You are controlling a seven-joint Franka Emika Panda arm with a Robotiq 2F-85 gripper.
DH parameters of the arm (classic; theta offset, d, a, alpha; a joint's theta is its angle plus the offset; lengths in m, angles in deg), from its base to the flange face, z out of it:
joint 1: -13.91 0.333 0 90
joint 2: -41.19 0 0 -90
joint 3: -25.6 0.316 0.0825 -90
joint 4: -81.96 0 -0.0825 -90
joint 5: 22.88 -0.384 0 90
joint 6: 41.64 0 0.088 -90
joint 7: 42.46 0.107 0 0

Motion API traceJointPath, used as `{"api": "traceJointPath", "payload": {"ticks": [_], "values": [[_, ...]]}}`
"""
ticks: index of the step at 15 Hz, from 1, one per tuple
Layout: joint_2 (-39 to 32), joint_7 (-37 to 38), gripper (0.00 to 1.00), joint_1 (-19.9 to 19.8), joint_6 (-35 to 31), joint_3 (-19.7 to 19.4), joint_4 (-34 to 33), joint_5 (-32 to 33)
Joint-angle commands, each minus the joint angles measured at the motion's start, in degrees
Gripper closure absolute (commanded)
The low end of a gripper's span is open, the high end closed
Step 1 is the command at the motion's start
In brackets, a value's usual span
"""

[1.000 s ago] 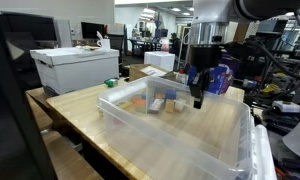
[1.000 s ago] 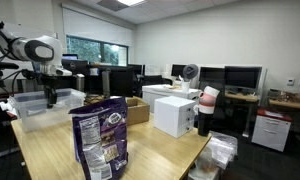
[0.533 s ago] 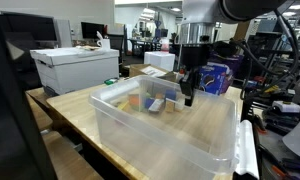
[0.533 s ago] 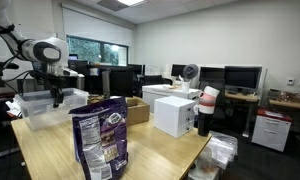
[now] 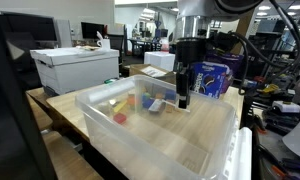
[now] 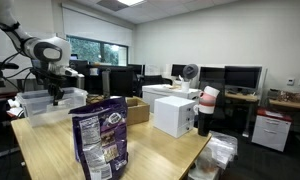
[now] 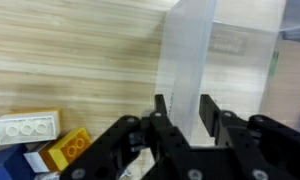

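The jaws are opening and sit loosely around the upright wall of the clear bin [image 5: 110, 128]. In the wrist view the wall [image 7: 188, 50] runs straight out from between the two fingers [image 7: 162, 118], one on each face of it. In an exterior view the arm comes down from above onto the bin's far wall.

The bin sits flat on the wooden worktop [image 5: 65, 105] under the jaws; no edge looks lifted. Outside it, on the worktop to one side of the jaws, lie a white block [image 7: 28, 127] and a yellow block [image 7: 68, 147]. Other coloured pieces are near them, such as an orange one [image 5: 121, 117].

Beyond the jaws, outside the bin, stands a blue bag [image 5: 212, 78].

As I judge it, the grasp on the wall is being released, while the bin itself rests on the worktop with the blocks loose outside it.
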Motion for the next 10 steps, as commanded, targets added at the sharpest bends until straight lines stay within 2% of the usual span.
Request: {"api": "traceJointPath", "payload": {"ticks": [1,6,7,8,10], "values": [[4.15,-5.43,0.31,1.06,4.16,0.89,-1.23,-2.65],[8.57,-4.24,0.0,1.37,10.13,1.46,-3.83,4.35],[8.95,-5.12,0.02,1.41,10.78,1.34,-4.09,4.52],[9.91,-12.04,0.0,2.06,13.88,0.25,-4.84,1.84],[11.74,-19.83,0.0,2.31,17.39,-1.21,-4.95,-0.56]]}}
